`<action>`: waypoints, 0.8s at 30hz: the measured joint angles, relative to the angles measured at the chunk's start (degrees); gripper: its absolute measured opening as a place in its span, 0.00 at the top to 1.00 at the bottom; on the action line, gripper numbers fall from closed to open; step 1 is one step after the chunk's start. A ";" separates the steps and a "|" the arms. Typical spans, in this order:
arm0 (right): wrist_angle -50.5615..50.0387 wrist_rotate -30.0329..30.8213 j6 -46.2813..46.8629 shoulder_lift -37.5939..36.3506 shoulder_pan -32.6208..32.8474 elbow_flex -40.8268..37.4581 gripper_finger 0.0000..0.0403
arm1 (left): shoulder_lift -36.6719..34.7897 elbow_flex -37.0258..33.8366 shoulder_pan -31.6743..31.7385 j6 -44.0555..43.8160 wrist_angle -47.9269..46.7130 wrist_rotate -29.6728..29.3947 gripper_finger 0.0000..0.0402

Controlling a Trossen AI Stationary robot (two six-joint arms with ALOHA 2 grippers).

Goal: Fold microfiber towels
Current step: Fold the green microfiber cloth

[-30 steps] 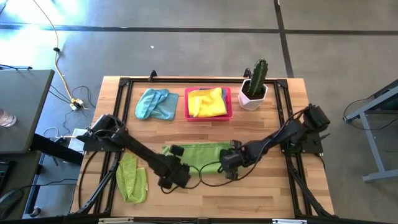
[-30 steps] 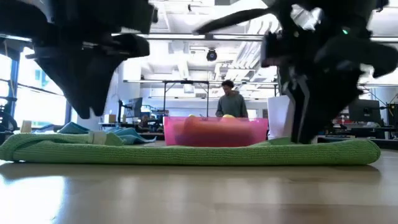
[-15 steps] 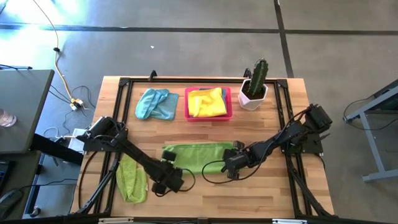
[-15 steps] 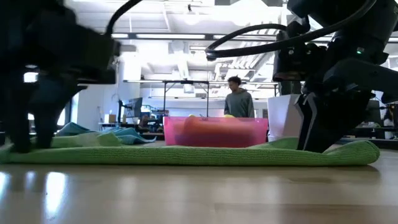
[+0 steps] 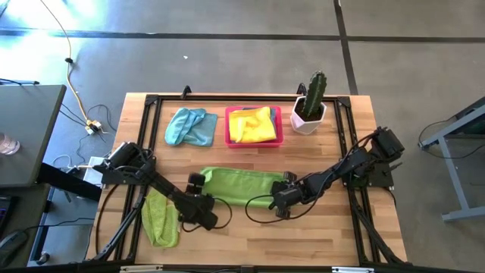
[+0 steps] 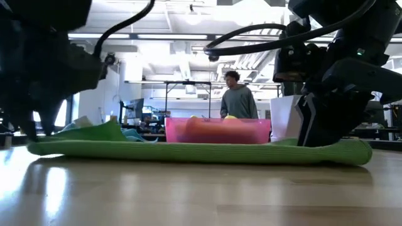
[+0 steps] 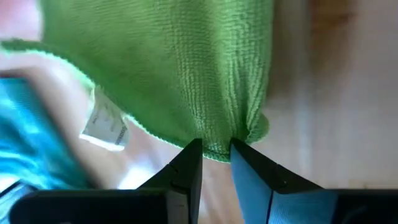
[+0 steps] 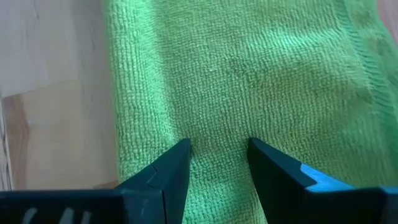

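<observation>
A lime green microfiber towel, folded into a long strip, lies across the table's middle. My left gripper is shut on its left end, which stands a little raised. My right gripper is down on the strip's right end, part open. A second lime green towel lies crumpled at the near left. A light blue towel lies at the far left. A yellow towel sits in the pink tray. My left gripper pinches the towel's left edge between its two fingers, where the cloth gathers into a small bunch. The fingers slant down from the near left. That end is lifted a little; the rest of the strip lies on the table. My right gripper has its two fingers apart on top of the strip's right end, with no fold pinched between them. The fingers come steeply from above. This end lies flat on the table.
A cactus in a white pot stands at the far right, beside the pink tray. Bare wood lies along the near edge. A person stands in the room beyond the table.
My left gripper has gone toward the table's left edge and down, tipping steeper, with the towel's left end in its hold; that end now stands bunched and a little raised. My right gripper has sunk slightly onto the right end.
</observation>
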 joint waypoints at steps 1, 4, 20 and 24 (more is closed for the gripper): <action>0.00 -0.01 0.00 0.01 0.00 -0.02 0.61 | 0.00 -0.19 0.20 -0.38 -0.31 -1.70 0.82; 0.00 -0.26 0.00 0.02 0.00 -0.02 0.61 | 0.01 -0.26 0.88 -2.00 -2.38 -5.02 0.82; 0.02 -0.46 0.04 0.07 0.00 -0.05 0.61 | 0.02 2.35 0.41 1.36 -7.14 1.38 0.82; 0.02 -0.57 0.73 -0.23 0.00 -0.06 0.61 | -0.91 5.72 0.35 4.92 -4.24 -4.27 0.82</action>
